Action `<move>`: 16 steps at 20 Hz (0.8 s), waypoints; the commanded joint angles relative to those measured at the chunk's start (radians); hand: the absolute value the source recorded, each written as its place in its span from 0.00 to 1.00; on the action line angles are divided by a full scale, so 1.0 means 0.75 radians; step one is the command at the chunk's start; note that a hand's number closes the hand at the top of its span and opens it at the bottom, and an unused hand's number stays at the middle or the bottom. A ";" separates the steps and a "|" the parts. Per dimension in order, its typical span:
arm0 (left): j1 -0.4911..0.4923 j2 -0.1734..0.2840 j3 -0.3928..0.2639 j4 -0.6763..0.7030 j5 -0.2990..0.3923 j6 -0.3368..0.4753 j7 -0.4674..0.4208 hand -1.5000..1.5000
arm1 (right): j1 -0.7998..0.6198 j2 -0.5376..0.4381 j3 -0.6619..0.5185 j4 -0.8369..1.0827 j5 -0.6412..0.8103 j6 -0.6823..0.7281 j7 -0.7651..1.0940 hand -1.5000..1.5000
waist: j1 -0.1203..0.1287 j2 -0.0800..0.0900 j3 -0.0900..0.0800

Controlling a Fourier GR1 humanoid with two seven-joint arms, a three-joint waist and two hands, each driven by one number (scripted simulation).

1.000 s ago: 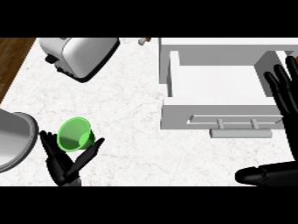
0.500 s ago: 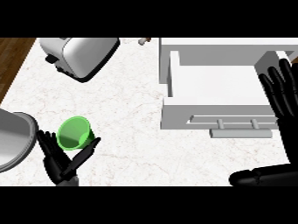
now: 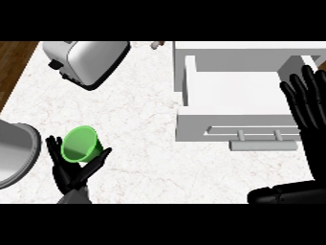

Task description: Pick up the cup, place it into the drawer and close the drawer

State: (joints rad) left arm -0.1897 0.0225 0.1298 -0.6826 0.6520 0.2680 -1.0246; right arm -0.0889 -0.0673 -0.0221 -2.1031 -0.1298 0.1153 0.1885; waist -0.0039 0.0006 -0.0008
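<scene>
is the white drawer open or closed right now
Open. The drawer is pulled out from the cabinet, its bare inside showing from above, handle facing the robot.

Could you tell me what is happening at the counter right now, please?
The robot's left hand is around a green cup near the counter's front left, in front of a toaster and to the right of a grey pot. The white drawer at the right stands open with nothing visible inside. The right hand rests open over the drawer's right side. The cup is not yet in the drawer.
</scene>
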 commanded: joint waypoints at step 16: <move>-0.090 0.181 -0.161 0.116 -0.220 -0.498 -0.042 1.00 | -0.001 -0.033 -0.048 0.039 -0.027 0.035 -0.038 0.00 | -0.011 0.001 0.000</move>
State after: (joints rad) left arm -0.2655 0.0931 0.0886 -0.6010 0.5518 0.0658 -1.0512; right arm -0.1028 -0.0824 -0.0500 -2.0770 -0.1454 0.1292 0.1702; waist -0.0076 0.0008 -0.0005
